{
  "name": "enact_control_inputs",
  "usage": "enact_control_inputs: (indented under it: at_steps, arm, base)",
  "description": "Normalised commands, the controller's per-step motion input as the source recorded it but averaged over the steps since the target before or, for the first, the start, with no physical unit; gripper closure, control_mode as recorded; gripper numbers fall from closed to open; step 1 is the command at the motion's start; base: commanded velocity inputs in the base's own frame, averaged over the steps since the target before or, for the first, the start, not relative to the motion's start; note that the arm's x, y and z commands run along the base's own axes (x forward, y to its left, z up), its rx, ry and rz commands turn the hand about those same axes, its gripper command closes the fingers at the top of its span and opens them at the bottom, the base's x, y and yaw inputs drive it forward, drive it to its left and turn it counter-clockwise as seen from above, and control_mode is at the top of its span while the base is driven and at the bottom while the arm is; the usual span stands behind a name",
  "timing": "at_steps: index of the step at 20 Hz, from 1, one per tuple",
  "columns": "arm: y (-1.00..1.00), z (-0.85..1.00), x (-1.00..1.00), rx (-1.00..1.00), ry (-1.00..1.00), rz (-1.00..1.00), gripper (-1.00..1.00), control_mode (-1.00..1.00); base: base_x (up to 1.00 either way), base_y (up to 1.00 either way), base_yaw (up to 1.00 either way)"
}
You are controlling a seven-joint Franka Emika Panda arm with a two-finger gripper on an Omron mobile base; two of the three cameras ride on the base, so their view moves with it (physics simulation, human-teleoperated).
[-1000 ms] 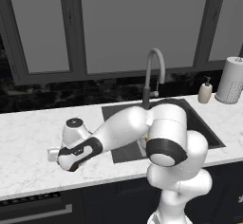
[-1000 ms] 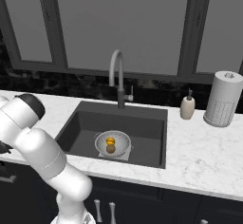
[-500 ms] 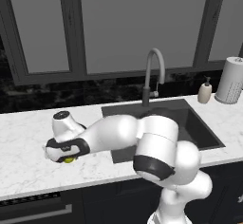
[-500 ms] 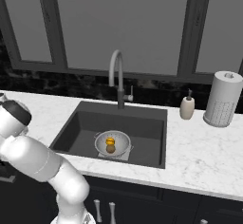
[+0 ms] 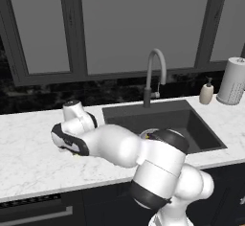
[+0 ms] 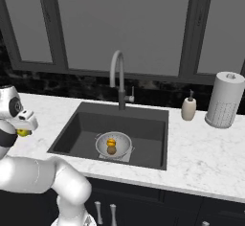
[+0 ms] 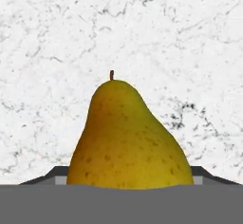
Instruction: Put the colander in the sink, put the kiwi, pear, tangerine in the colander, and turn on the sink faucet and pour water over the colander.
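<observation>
My jaws hang low over the white marble bench [image 5: 28,158], left of the sink [image 6: 86,124], with my arm stretched out that way. The pear [image 7: 128,137] sits right in front of my hand camera, stem pointing away, its yellow-green skin speckled and faintly blushed. Its wide end lies between my finger tips [image 7: 54,175], whose dark corners show on either side of it. I cannot tell whether the jaws are clamped on the pear or merely standing close around it. In the right base view a bit of yellow pear shows just under my hand [image 6: 21,124].

The colander [image 6: 113,144] stands on the floor of the sink, on the pale square patch. In it lie the tangerine [image 6: 111,142] and the kiwi [image 6: 111,150], touching each other. The sink faucet [image 6: 119,79] arches over the back of the basin. Right of the sink stand a soap pump bottle [image 6: 188,107] and a paper towel roll [image 6: 224,99].
</observation>
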Motion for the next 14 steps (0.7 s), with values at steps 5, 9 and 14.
enact_control_inputs:
  at_steps: [5,9,14]
  arm:
    - [-0.96,0.08,-0.09,0.0,-0.03,0.03,1.0,-1.0]
    - [-0.92,0.02,0.03,0.0,-0.01,0.0,1.0,-1.0]
    - [-0.93,-0.01,0.18,-0.04,0.0,0.0,1.0,-1.0]
  base:
    - [0.0,0.0,0.0]
    - [0.0,0.0,0.0]
    - [0.0,0.0,0.0]
